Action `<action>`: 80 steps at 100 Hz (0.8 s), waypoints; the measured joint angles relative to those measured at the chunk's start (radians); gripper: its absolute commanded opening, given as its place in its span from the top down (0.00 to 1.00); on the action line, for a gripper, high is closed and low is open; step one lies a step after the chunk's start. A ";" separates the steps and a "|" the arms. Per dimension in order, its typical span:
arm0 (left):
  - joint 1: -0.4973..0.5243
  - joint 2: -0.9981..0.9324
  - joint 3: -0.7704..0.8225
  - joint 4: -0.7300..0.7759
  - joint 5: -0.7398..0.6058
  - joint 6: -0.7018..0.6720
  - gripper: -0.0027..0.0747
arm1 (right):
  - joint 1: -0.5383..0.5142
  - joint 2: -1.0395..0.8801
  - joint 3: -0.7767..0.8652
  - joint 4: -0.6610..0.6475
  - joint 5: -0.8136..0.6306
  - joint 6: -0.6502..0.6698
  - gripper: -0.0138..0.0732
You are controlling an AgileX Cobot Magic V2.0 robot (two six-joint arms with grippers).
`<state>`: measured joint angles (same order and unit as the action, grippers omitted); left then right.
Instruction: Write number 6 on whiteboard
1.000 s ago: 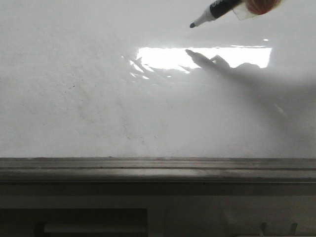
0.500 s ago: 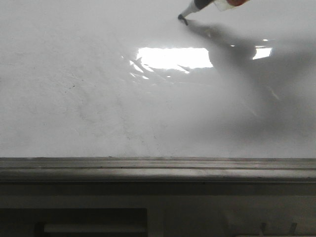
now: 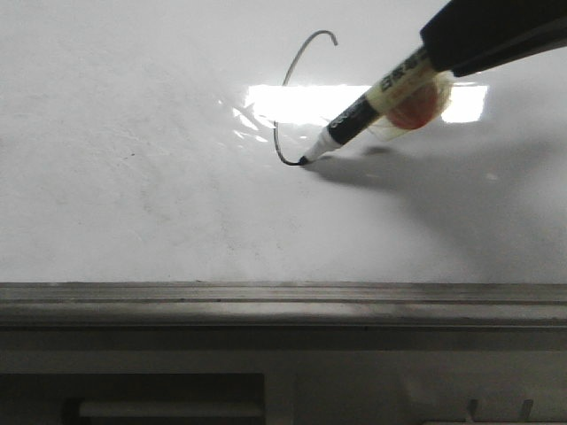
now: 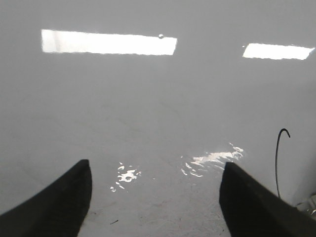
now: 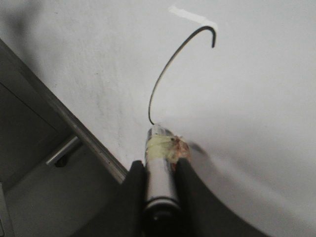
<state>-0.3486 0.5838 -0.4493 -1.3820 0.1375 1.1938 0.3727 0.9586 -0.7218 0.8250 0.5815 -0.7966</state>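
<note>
Marker [image 3: 372,106] tip touches the whiteboard [image 3: 133,177] at the number 6 [image 3: 288,84] curve's lower end

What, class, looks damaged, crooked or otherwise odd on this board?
Only small things: the black marker pen in the right hand has yellowish tape with an orange blob wrapped round its barrel, and the glossy white whiteboard carries faint grey smudges. The thin black marker curve looks clean.

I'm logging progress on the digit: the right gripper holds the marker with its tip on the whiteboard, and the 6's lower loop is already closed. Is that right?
Not quite. The right gripper does hold the marker tip-down on the whiteboard, but the number 6 is only an open curve so far; the lower loop is not drawn yet. The front view shows it.
</note>
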 measured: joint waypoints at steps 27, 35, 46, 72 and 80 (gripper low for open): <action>0.000 0.000 0.000 0.000 0.000 0.000 0.33 | -0.034 -0.065 0.000 -0.004 -0.068 0.012 0.89; 0.000 0.000 0.000 0.000 0.000 0.000 0.33 | -0.036 -0.054 0.000 0.057 -0.077 -0.021 0.89; 0.000 0.000 0.000 0.000 0.000 0.000 0.33 | -0.036 -0.021 0.000 0.154 -0.081 -0.092 0.89; 0.000 0.000 0.000 0.000 0.007 0.000 0.33 | -0.012 0.043 -0.009 0.219 0.015 -0.154 0.89; 0.000 0.000 0.000 0.000 0.037 0.001 0.33 | -0.012 0.043 -0.021 0.202 0.087 -0.157 0.89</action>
<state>-0.3486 0.5838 -0.4493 -1.3820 0.1747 1.1946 0.3607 1.0016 -0.7427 1.0266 0.6689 -0.9538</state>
